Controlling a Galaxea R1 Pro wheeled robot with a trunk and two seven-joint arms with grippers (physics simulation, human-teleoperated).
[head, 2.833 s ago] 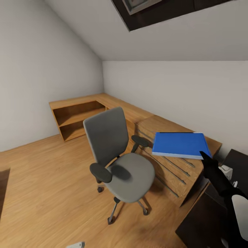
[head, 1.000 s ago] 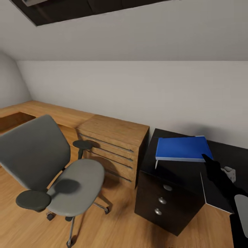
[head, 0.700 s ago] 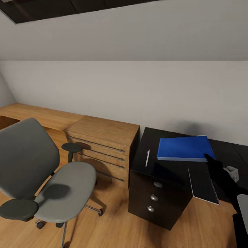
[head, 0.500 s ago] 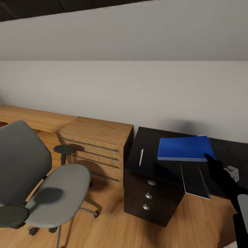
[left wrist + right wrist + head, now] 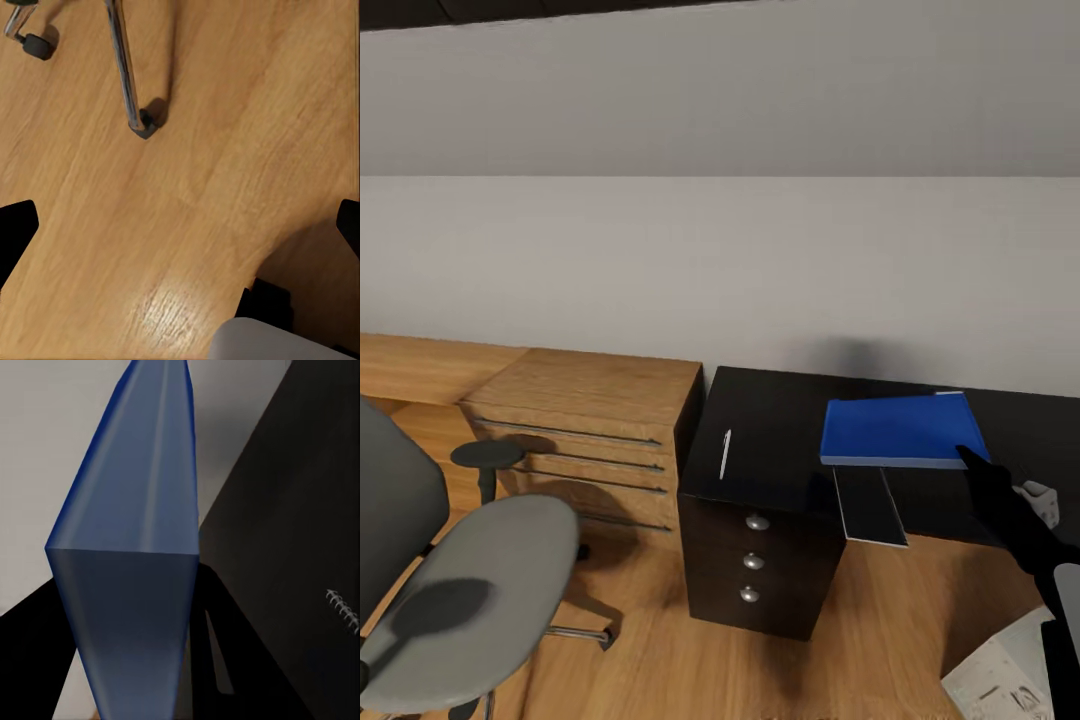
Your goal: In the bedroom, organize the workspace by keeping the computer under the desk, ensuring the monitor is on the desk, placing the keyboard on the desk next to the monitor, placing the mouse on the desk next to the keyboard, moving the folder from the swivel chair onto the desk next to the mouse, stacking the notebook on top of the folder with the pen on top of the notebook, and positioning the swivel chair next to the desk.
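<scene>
- Right tool (image 5: 972, 462) is gripping the folder (image 5: 901, 430) at its near right corner and holding it flat in the air above the table (image 5: 780, 420).
- Right wrist view: folder (image 5: 139, 547) is running edge-on between the fingers, so the tool is clenched on it.
- Folder is looking stiff and light, staying level with no sag from a one-corner hold. Judging: smooth cover, likely slippery, and a corner pinch is giving it leverage to twist. A hold nearer the middle of the long edge would be steadier.
- Notebook (image 5: 869, 505) is lying on the table's near edge, partly overhanging, just below the folder. Thin and light; the overhanging edge looks like the easiest place to pinch it.
- Pen (image 5: 725, 453) is lying on the left part of the table, well apart from the folder. Tiny, thin, likely to roll; pinching across its middle seems best.
- Swivel chair (image 5: 470, 570) is standing at the near left, apart from the table, seat bare.
- Left tool (image 5: 180, 225) is hanging over the wood floor (image 5: 225, 150) with its fingers spread wide, released, holding nothing.
</scene>
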